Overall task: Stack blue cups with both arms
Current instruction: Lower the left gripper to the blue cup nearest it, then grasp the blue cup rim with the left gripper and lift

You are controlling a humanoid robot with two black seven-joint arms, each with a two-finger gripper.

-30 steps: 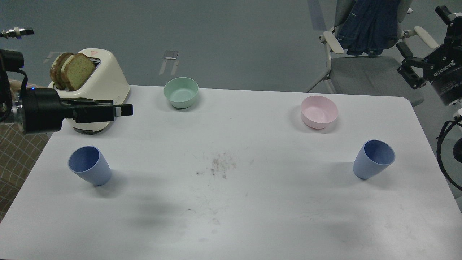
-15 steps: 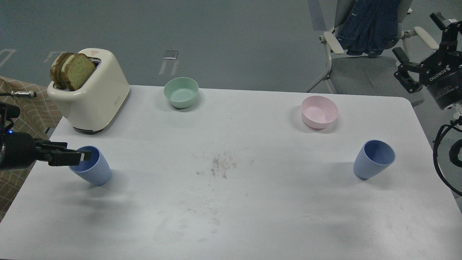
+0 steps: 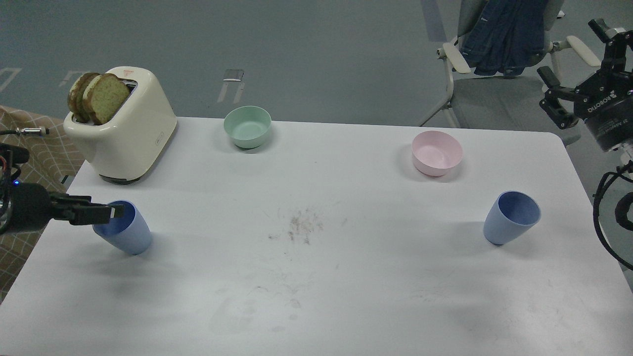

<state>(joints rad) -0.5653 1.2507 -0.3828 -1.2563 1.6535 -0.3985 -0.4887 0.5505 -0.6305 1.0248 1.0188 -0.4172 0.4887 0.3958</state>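
From the head camera I see a white table (image 3: 316,277) with rounded far corners, its top scuffed and carrying a patch of dark crumbs or smudges (image 3: 299,228) near the middle. Beyond it the floor (image 3: 306,54) is plain grey-blue, with a small metal floor plate (image 3: 232,75) set in it. At the far right stands a grey office chair (image 3: 494,96) with a denim jacket (image 3: 504,37) draped over its back. At the left edge a tan checked cloth (image 3: 29,148) shows beside the table.

On the table's far left sits a cream toaster (image 3: 126,136) with two slices of bread (image 3: 96,96) standing in its slots. A mint-green bowl (image 3: 247,126) sits at the far edge, a pink bowl (image 3: 437,153) further right.

The left blue cup (image 3: 126,232) stands near the table's left edge, upright. My left end effector (image 3: 111,211) reaches in sideways at rim height, its tip overlapping the cup's mouth; I see it edge-on and dark, so I cannot tell whether it is released or clenched, nor whether it touches the cup.

The right blue cup (image 3: 509,218) stands near the right edge, untouched. My right end effector (image 3: 576,64) hangs beyond the table's far right corner, well apart from that cup, fingers spread wide and holding nothing.
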